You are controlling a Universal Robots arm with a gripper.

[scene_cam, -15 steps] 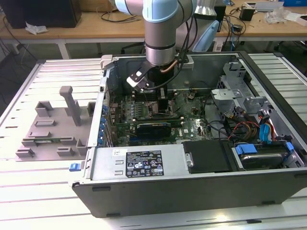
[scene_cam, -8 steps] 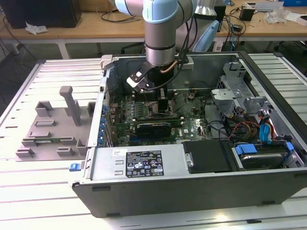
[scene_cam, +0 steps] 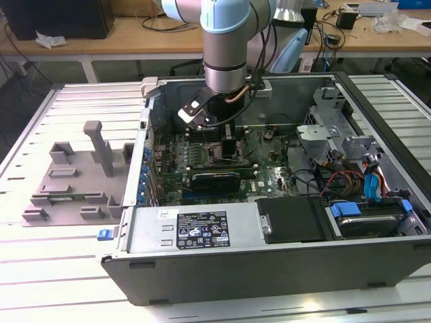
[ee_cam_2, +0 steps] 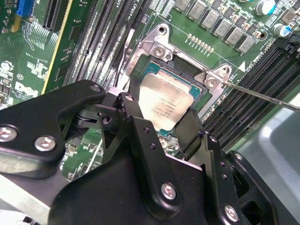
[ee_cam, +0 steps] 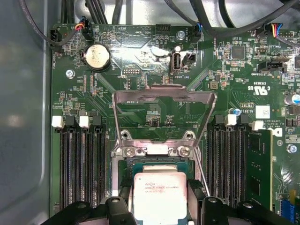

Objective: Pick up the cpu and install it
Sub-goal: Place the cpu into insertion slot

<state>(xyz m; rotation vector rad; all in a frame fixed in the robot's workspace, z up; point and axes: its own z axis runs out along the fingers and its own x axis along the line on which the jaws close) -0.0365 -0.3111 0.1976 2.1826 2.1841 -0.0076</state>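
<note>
with fingers [ee_cam_2: 136, 119] clamped on two opposite edges of the cpu [ee_cam_2: 165, 101], held it silver top up, directly over the open socket [ee_cam: 136, 162]; could not tell whether seated. saw the load plate [ee_cam: 164, 99] swung up just beyond, memory slots [ee_cam: 82, 164] flanking both sides, open case [scene_cam: 202, 269] farther out on the slatted surface [scene_cam: 54, 282].

Silver cpu [ee_cam: 160, 197], green motherboard [ee_cam: 140, 61] (black fingers [ee_cam_2: 140, 133])
</note>
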